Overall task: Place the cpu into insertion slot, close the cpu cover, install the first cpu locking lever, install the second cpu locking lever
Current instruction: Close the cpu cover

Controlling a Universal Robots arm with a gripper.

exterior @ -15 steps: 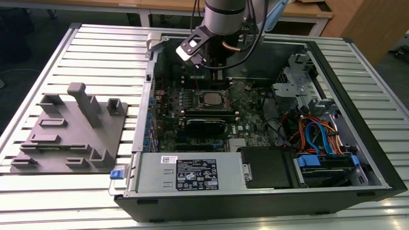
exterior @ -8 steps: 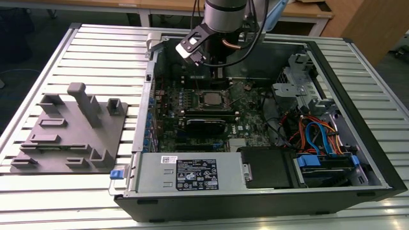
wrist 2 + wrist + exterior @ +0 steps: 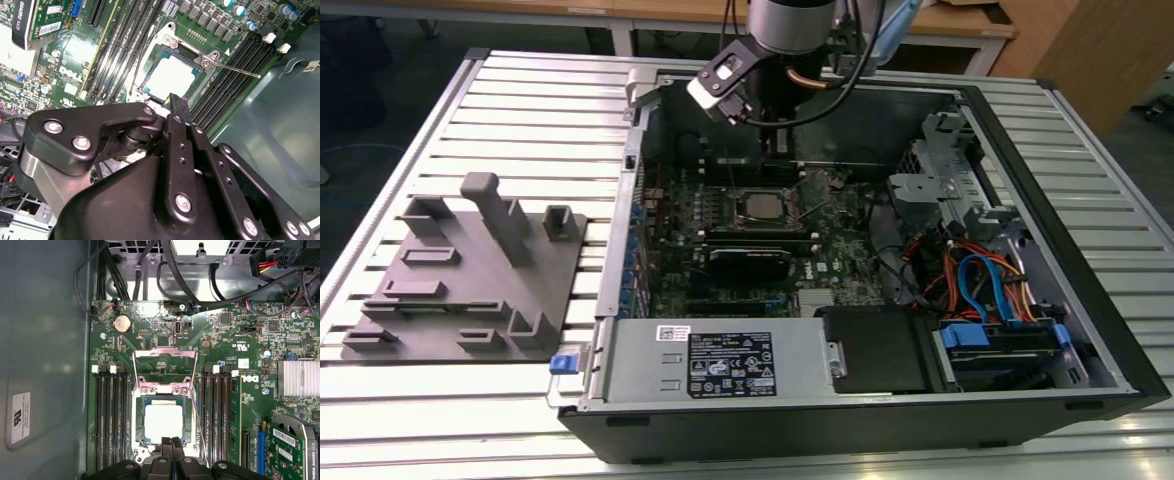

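Hanging low inside the open computer case (image 3: pixel 854 432), the pincer (image 3: pixel 171 441) has its two fingers (image 3: pixel 166 446) pressed flat against each other with nothing between them. The tips hang in the air above the chip (image 3: pixel 163 422). The chip lies flat in the socket (image 3: pixel 138 426), its pale top square to the metal rim, so the placing looks done. Beyond it the cover (image 3: pixel 165 354) stands swung open, and green board (image 3: pixel 150 315) shows through its window. In the second wrist view a thin lever (image 3: pixel 235 70) sticks out from one corner of the socket over the memory slots (image 3: pixel 240 55), unlatched. Closing the cover appears to be the step in hand. To do it well, I judge the shut tips should bear on the frame's metal bar and never on the chip's top. They should carry it over its hinge in one even arc and stay clear of the loose lever.
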